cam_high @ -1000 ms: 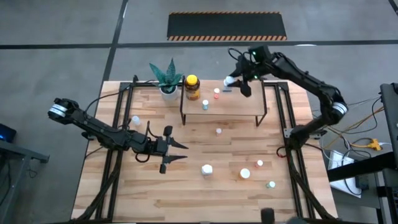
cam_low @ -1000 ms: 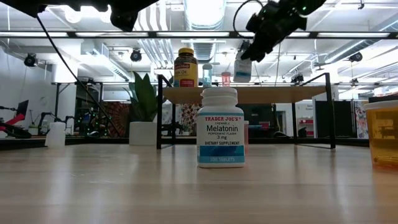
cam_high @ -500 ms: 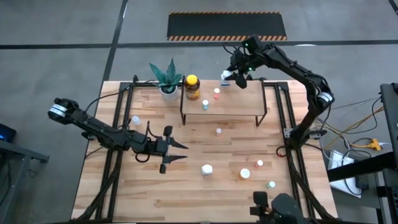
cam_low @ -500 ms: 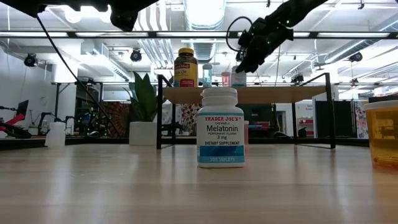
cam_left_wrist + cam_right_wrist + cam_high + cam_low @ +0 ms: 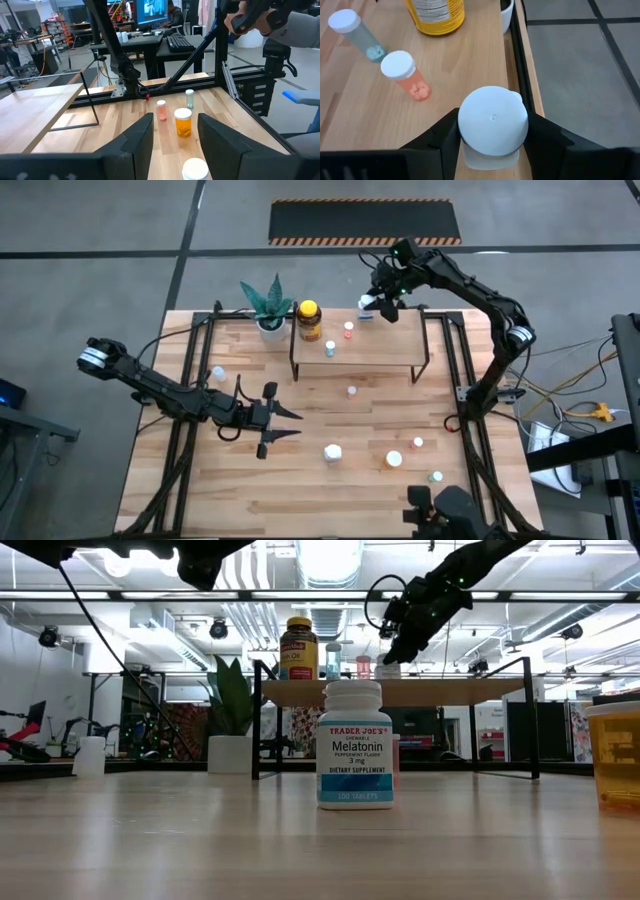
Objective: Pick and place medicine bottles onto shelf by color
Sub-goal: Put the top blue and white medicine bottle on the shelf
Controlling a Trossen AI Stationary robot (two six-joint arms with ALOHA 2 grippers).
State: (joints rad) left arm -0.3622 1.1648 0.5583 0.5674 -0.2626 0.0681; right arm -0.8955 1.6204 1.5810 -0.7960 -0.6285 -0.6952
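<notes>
My right gripper (image 5: 376, 304) is over the far edge of the light-wood shelf (image 5: 380, 352), shut on a small white bottle with a white cap (image 5: 492, 120). The bottle also shows in the low view (image 5: 386, 667), low over the shelf board. On the shelf stand the amber bottle with a yellow cap (image 5: 309, 320), a white-capped pink vial (image 5: 348, 329) and a pale vial (image 5: 330, 349). My left gripper (image 5: 285, 423) is open and empty above the table's left middle. Several small bottles stand on the tabletop. My right gripper pinches the white bottle between its two fingers (image 5: 442, 137), on the body's two sides just under the cap (image 5: 485, 157). The fingers come from above, slanting down. The bottle is upright; whether its base rests on the shelf board I cannot tell.
A potted plant (image 5: 268, 305) stands left of the shelf. On the table lie a white bottle (image 5: 333, 452), an orange one (image 5: 394, 459) with a white cap, a green one (image 5: 436, 477) with a white cap and a white one (image 5: 217, 373). A person's hand and sleeve (image 5: 260, 17) show beyond the table.
My right gripper has gone down and toward the shelf's far edge with the white bottle, which has dropped from well above the board to just over it and stays upright.
</notes>
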